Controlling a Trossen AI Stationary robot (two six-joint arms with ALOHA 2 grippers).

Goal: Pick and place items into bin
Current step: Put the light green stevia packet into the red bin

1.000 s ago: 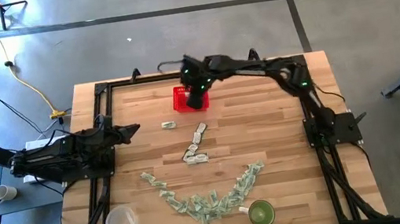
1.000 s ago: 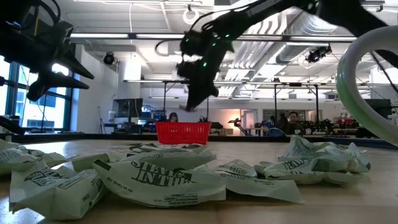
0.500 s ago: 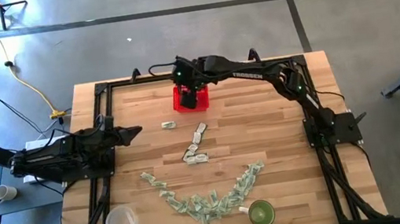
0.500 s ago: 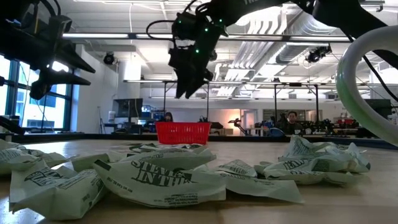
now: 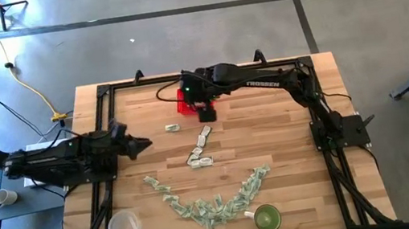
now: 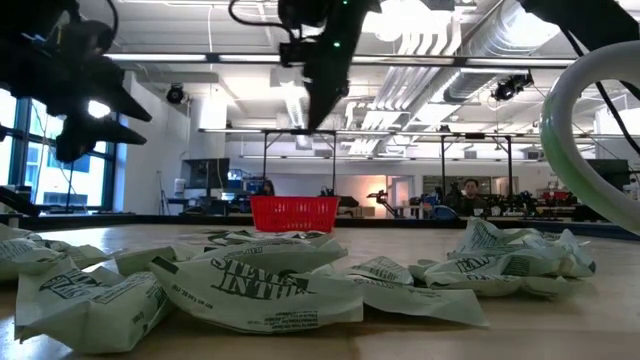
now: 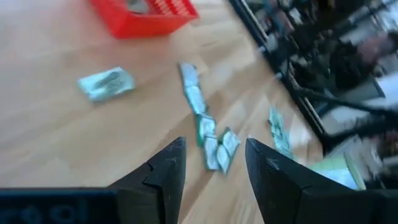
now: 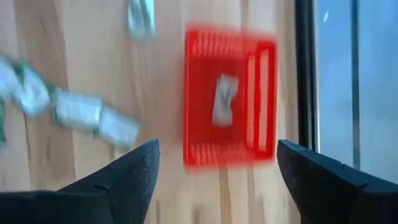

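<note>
We look straight down on a pale wooden plank tabletop (image 5: pixel 272 133) framed by black rails, with two dark robot arms. The right arm carries white lettering that reads "TROSSEN"; its right gripper (image 5: pixel 206 113) hangs above the tabletop at about twelve o'clock from centre, partly covering the bin (image 5: pixel 184 104), a small bright red rectangular basket with slotted sides. In the right wrist view that gripper's two fingers stand wide apart, released and holding nothing, and one crumpled pale piece (image 8: pixel 222 99) lies inside the bin (image 8: pixel 230 99). The left arm is moving at nine o'clock, its left gripper (image 5: pixel 143 146) pointing toward centre, fingers parted and empty in its own wrist view. The items are crumpled pale green-and-white paper pieces like folded banknotes. One lies alone (image 5: pixel 172 127) just beside the bin at its seven o'clock side. A short chain of about six (image 5: pixel 200 149) runs through the centre. A long curved band of many more (image 5: pixel 210 205), too bunched for us to count, sweeps across the six o'clock part. Level with the tabletop, the nearest piece (image 6: pixel 255 285) shows dark printed letters, but we cannot read a full word. One clear plastic cup (image 5: pixel 124 226) stands at seven o'clock, and one round green cup (image 5: pixel 266 219) at five o'clock.
</note>
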